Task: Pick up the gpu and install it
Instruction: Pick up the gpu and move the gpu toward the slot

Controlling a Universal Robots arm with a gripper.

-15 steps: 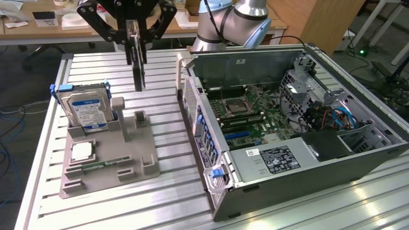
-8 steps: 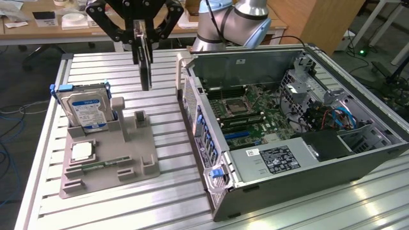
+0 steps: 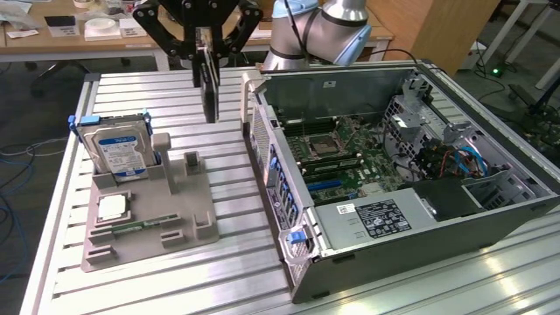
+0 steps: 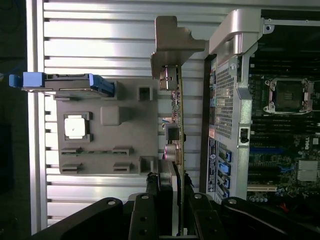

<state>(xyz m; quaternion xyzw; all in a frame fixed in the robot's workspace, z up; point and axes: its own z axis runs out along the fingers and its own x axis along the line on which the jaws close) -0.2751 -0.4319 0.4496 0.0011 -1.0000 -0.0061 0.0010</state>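
Your gripper (image 3: pixel 207 56) points straight down, its black linkages splayed wide at the top while the fingers (image 3: pixel 185 47) are closed in and clamped on the upper edge of the gpu (image 3: pixel 210 92), which hangs upright and edge-on beneath them. Your arm (image 3: pixel 319 29) shows as a silver and pale-blue joint just behind the gripper, toward the exterior view's right. In the wrist view the two fingers (image 4: pixel 151 200) lie parallel, one pressed against each face of the gpu (image 4: pixel 175 125), with the gripper (image 4: pixel 170 187) centred on it.
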